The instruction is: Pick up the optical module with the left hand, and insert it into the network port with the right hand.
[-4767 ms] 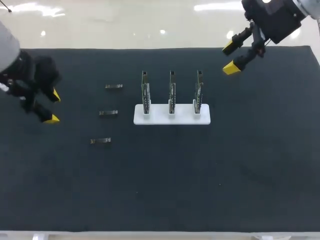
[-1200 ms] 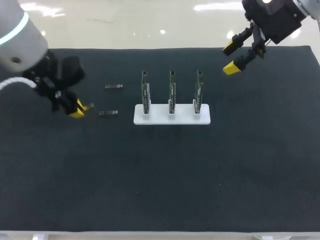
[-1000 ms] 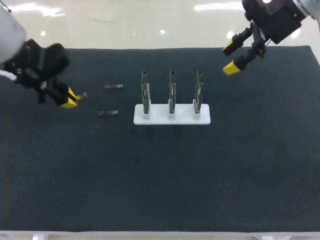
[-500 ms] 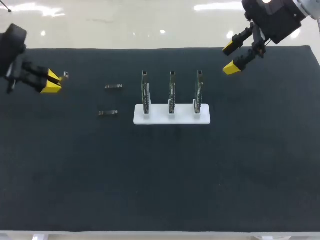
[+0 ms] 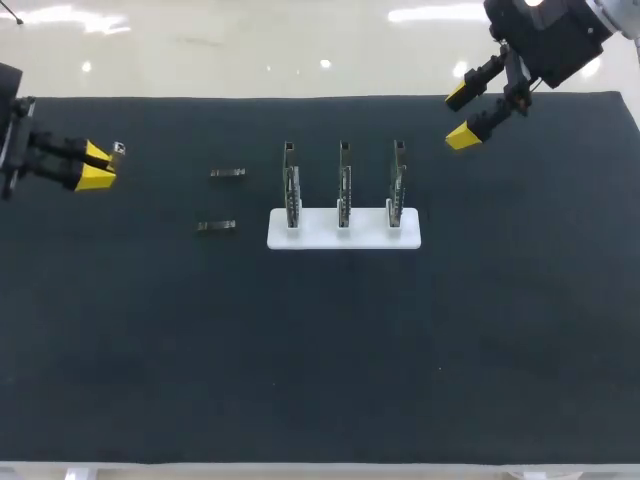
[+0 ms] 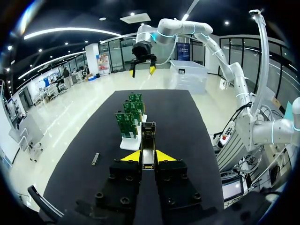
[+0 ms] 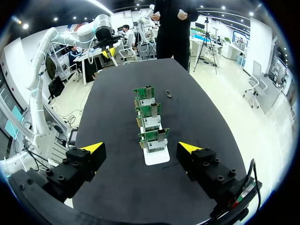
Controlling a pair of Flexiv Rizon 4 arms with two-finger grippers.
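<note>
My left gripper (image 5: 99, 166) hangs above the mat's far left edge, shut on a small metal optical module (image 5: 118, 150) that sticks out past its yellow tips. In the left wrist view the module (image 6: 148, 138) lies lengthwise between the fingers of that gripper (image 6: 148, 157), pointing at the row of boards. Three upright green circuit boards with network ports (image 5: 343, 185) stand on a white base (image 5: 408, 238) at mid-table. My right gripper (image 5: 460, 116) is open and empty, high over the back right corner. Seen from its wrist (image 7: 140, 147), the nearest board (image 7: 153, 140) is ahead of it.
Two more optical modules lie on the black mat left of the boards, one further back (image 5: 228, 173) and one nearer (image 5: 216, 227). One of them (image 6: 95, 159) shows beside the left gripper. The mat's front half is bare.
My left gripper, holding the module, has risen and swung left and back from beside the loose modules to the mat's left edge. The right arm has stayed still.
</note>
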